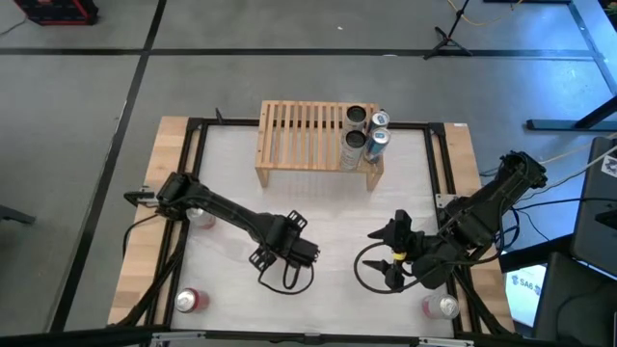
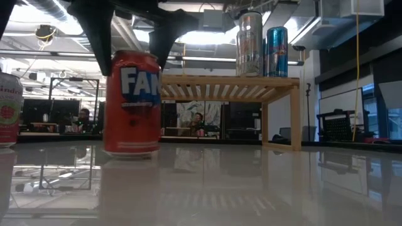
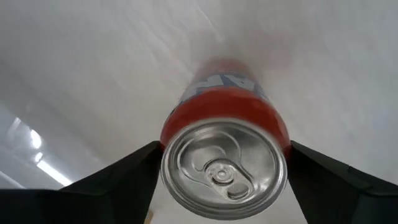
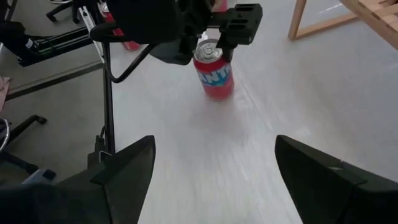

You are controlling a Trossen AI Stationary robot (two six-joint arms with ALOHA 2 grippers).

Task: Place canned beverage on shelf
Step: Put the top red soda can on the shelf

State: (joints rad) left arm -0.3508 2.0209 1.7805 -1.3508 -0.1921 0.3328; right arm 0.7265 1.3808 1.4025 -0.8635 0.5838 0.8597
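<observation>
**White counter, seven cans in sight**

The white counter carries the shelf at its far edge, four cans standing on its right end. Two red cans sit at left, one at right. Left end effector straddles the upright orange can, fingers spread, not touching. The can is hidden from above. Right end effector hovers open.

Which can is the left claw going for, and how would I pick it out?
From the wooden shelf, come toward the table's middle to the left claw. The red Fanta can stands upright between its open fingers. The other red cans sit by the table's edges, away from either claw.
</observation>
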